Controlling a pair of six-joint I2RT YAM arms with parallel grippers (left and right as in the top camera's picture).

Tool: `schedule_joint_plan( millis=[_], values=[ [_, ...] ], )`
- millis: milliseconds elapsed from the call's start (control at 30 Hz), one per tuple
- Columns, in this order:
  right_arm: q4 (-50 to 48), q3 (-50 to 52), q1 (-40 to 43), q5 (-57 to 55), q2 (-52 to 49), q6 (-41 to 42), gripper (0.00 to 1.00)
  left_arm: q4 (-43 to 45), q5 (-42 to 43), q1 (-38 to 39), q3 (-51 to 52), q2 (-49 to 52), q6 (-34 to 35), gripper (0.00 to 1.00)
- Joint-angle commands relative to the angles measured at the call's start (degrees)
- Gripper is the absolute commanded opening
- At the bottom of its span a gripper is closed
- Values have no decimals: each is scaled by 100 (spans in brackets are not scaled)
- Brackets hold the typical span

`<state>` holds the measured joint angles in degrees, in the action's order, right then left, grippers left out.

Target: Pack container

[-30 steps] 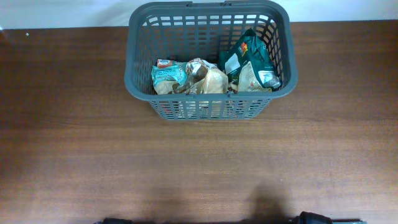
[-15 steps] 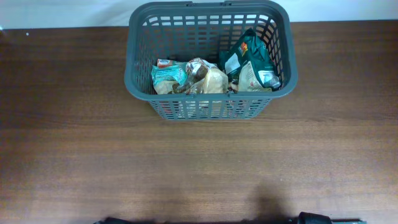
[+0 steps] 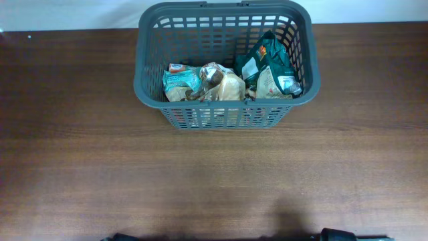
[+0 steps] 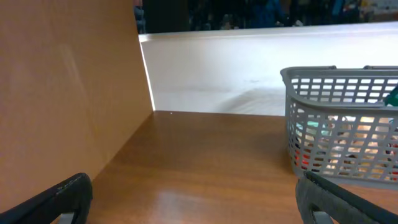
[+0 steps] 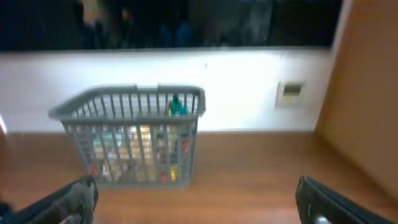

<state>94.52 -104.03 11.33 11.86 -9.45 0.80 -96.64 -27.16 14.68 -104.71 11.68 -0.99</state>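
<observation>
container [image 3: 221,119] with snack packets [image 3: 224,86] at far edge, mid-table; left gripper [image 4: 199,208] and right gripper [image 5: 199,208] both spread wide, holding nothing.

Found the shopping basket [image 3: 227,116] dark grey throughout, patterned with a lattice of slots on its sides. Inside, noted a teal packet [image 3: 179,82] with an orange-red patch toward 9 o'clock, a tan and cream packet [image 3: 227,87] at centre, and a dark green packet [image 3: 271,53] with a red-and-yellow mark toward 3 o'clock. Saw the table [image 3: 214,181] in reddish-brown wood grain streaked from 9 to 3 o'clock, and a white wall [image 3: 67,13] at 12 o'clock.
</observation>
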Motion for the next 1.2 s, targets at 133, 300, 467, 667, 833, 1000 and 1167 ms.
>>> schedule_joint_plan(
  millis=[133, 300, 467, 667, 833, 1000, 1167],
  values=[
    [-1064, 1810, -282, 118, -15, -33, 99, -2, -76, 17, 26, -20, 59, 99],
    [-2002, 2780, -280, 103, -15, -33, 99, -2, -76, 17, 26, -22, 59, 99],
    [-2682, 3803, -280, 105, -15, -33, 99, -2, -76, 17, 26, -22, 57, 99],
    [-2500, 4763, -280, 105, -15, -33, 99, -2, -76, 17, 26, -22, 57, 99],
    [-2459, 5455, -280, 181, -17, -28, 99, -2, -76, 17, 26, -20, 59, 99],
    [-2820, 5949, -280, 227, -17, -50, 99, -2, -76, 17, 26, -22, 57, 99],
    [-4087, 6450, -282, -378, -15, -96, 99, -2, -76, 17, 26, -22, 57, 99]
  ],
)
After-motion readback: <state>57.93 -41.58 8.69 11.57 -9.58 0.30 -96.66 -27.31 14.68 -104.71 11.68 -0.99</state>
